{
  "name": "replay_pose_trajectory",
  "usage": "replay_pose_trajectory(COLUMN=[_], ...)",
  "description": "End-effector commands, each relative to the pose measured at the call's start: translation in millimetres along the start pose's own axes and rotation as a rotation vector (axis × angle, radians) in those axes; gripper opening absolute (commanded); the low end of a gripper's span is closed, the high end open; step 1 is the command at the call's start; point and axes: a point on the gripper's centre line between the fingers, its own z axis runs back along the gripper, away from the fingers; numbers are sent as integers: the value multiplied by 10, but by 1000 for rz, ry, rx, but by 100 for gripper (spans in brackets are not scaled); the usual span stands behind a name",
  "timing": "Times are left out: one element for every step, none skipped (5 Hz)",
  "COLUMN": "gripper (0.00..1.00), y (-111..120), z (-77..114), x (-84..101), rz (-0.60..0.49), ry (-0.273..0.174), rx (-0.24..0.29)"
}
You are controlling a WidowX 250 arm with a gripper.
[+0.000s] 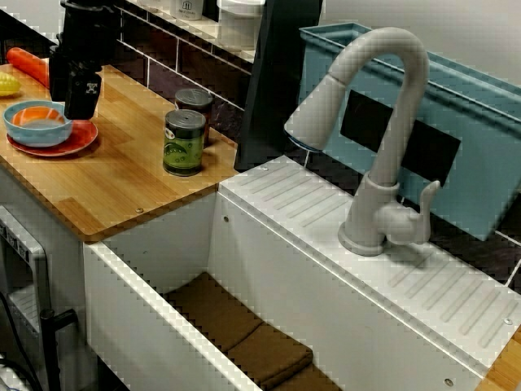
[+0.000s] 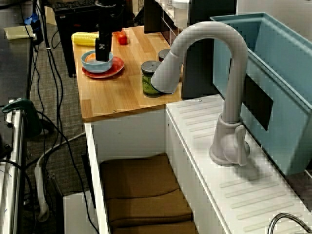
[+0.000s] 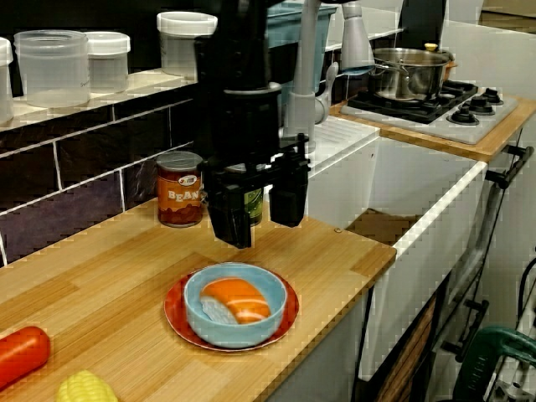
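At the far left of the view across the table, well left of the claw (image 3: 261, 213) and nearer the camera, a carrot (image 3: 18, 356) and a yellow corn cob (image 3: 84, 390) lie on the wooden table (image 3: 109, 276). Just left of the claw and a little behind it, a bean can (image 3: 180, 189) stands against the dark tiled wall. The claw hangs above the table with its two black fingers (image 3: 231, 216) spread wide, and nothing is between them. Just under the fingertips sits a blue bowl (image 3: 234, 332) on a red plate (image 3: 173, 316). In the bowl lies an orange-and-white piece (image 3: 239, 300), possibly toy sushi, though the view is too coarse to be sure. Behind the claw, seen best from above the sink, stands a green can (image 1: 184, 142). To the right of the claw is the white sink (image 3: 444, 203). Farther right and behind, a steel pot (image 3: 408, 71) sits on the stove (image 3: 469, 117).
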Motion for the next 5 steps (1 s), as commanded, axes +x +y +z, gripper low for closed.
replay_pose_trajectory(gripper=[100, 100, 100, 100, 100], y=[15, -2, -10, -45, -29], z=[97, 48, 7, -72, -91], x=[-117, -164, -174, -182, -175], rz=[-132, -138, -119, -57, -44], ry=[-18, -15, -11, -6, -1], rx=[52, 58, 33, 30, 35])
